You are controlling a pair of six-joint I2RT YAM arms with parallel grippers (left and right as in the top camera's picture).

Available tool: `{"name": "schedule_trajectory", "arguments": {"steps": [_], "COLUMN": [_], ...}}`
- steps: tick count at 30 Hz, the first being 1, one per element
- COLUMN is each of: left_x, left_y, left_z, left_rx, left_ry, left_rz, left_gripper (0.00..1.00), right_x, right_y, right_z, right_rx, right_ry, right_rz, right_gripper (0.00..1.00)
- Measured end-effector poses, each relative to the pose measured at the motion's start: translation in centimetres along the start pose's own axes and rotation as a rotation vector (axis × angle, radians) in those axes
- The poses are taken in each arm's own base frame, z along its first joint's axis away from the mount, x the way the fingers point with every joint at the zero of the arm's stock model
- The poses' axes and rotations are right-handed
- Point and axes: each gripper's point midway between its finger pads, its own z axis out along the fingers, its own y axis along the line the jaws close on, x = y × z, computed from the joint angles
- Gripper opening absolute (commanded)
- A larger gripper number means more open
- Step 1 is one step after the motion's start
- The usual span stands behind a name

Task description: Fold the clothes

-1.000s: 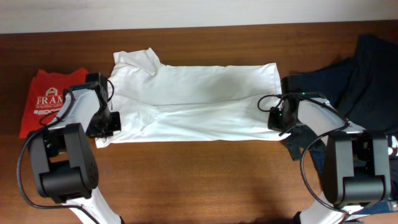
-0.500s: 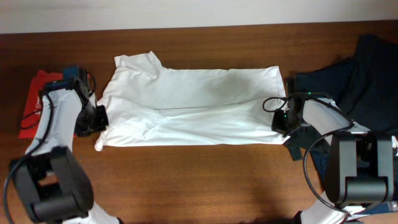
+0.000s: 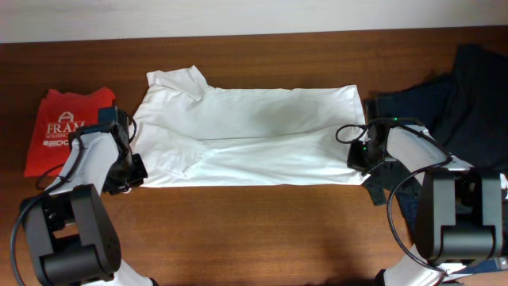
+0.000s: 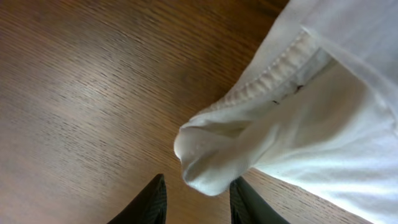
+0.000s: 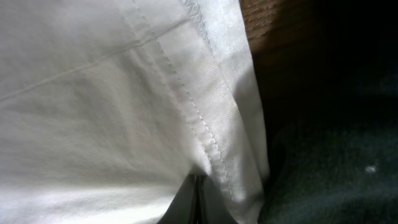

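Observation:
The large white T-shirt of the clothes lies spread across the middle of the table, folded lengthwise, collar to the left. My left gripper stands open at its lower-left corner. In the left wrist view the rolled sleeve tip sits just ahead of the open left gripper, ungripped. My right gripper is at the shirt's right hem. In the right wrist view the right gripper is shut on the stitched white hem.
A red cloth with white lettering lies flat at the far left. Navy and black clothes are heaped at the right, touching the white hem, dark in the right wrist view. Bare wooden table runs along the front.
My left gripper has opened and let go of the sleeve, swung out left and come back to the shirt's lower-left corner. The right gripper kept its hold and hardly moved.

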Motion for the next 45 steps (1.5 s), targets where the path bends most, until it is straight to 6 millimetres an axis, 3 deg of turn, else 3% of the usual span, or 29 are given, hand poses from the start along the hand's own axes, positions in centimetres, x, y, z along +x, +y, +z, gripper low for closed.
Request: {"name": "schedule_trajectory", "arguments": {"steps": [7, 9, 11, 18, 21, 24, 28, 32, 34, 37, 40, 42, 45], "left_x": [-0.3, -0.4, 0.1, -2.5, -2.4, -2.8, -2.9, -3.0, -3.0, -2.9, -4.2, -4.9, -4.2], "left_y": [-0.1, -0.2, 0.0, 4.7, 5.2, 5.3, 8.2, 8.4, 7.8, 4.7, -0.6, -5.3, -7.8], "left_z": [0.2, 1.1, 1.9, 0.7, 0.4, 0.3, 0.1, 0.1, 0.3, 0.9, -2.2, -6.4, -7.0], "left_rx": [-0.006, -0.008, -0.026, -0.347, -0.387, -0.399, -0.479, -0.486, -0.452, -0.257, 0.072, 0.293, 0.377], "left_ry": [-0.018, -0.04, -0.041, -0.176, -0.173, -0.178, -0.167, -0.171, -0.168, -0.153, -0.26, -0.39, -0.394], "left_rz": [-0.002, -0.008, -0.009, 0.033, 0.068, 0.112, 0.07, 0.067, 0.071, 0.116, 0.189, 0.306, 0.379], "left_gripper": [0.27, 0.08, 0.0, 0.02, 0.02, 0.17, 0.18, 0.13, 0.12, 0.09, 0.09, 0.1, 0.1], "right_x": [0.0, 0.0, 0.1, 0.1, 0.1, 0.1, 0.2, 0.2, 0.2, 0.2, 0.1, 0.1, 0.1], "right_y": [0.0, 0.0, 0.0, -0.1, -0.1, 0.0, -0.1, -0.1, -0.1, -0.1, -0.1, -0.1, -0.1], "right_z": [0.0, 0.0, 0.0, 0.0, 0.0, 0.0, 0.0, 0.0, 0.0, 0.0, 0.0, 0.0, 0.0], "right_rx": [0.0, 0.0, 0.001, 0.001, 0.001, 0.001, 0.005, 0.005, 0.006, 0.006, 0.005, 0.005, 0.005], "right_ry": [0.0, 0.0, 0.002, 0.004, 0.004, 0.004, 0.007, 0.007, 0.007, 0.007, 0.006, 0.006, 0.005], "right_rz": [-0.001, 0.0, 0.001, 0.001, 0.0, 0.0, 0.001, 0.0, 0.001, 0.001, 0.001, 0.001, 0.002], "right_gripper": [0.04, 0.04, 0.04, 0.04, 0.04, 0.04, 0.04, 0.04, 0.04, 0.04, 0.04, 0.04, 0.04]}}
